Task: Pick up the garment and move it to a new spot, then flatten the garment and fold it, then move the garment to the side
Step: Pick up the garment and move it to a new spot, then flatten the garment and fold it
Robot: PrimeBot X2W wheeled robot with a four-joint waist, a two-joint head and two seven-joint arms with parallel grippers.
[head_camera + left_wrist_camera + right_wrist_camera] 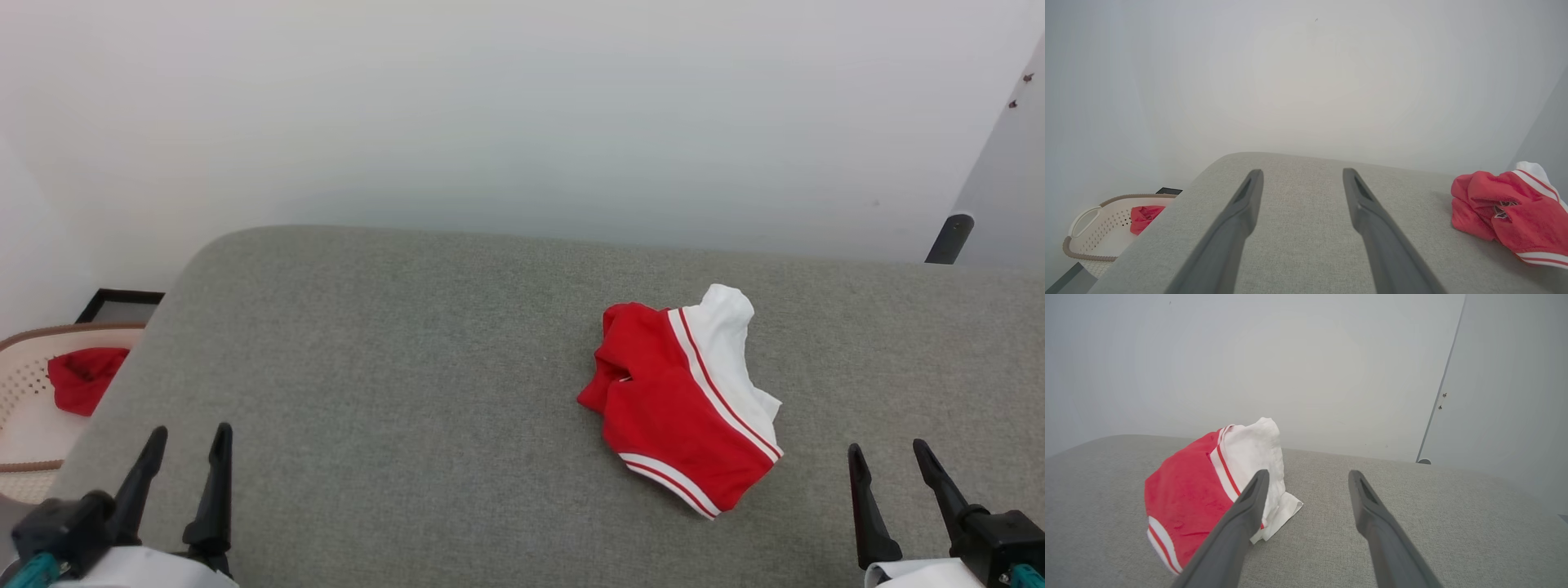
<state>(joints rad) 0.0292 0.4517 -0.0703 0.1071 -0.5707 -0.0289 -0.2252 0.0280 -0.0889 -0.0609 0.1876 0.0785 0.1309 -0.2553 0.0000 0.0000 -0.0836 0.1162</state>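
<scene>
Nearest to us, our left gripper (188,431) sits at the near left edge of the grey upholstered surface (367,367), its two dark fingers spread apart with nothing between them. Our right gripper (887,447) sits at the near right edge, also spread and empty. Just ahead and to the left of the right gripper, not touching it, the garment (678,400) lies crumpled in a heap on the surface, red body toward us and white sleeve section behind. Off the surface to our far left stands a white perforated basket (20,359) holding a plain red cloth (82,380). Beyond rises a pale wall (490,106).
</scene>
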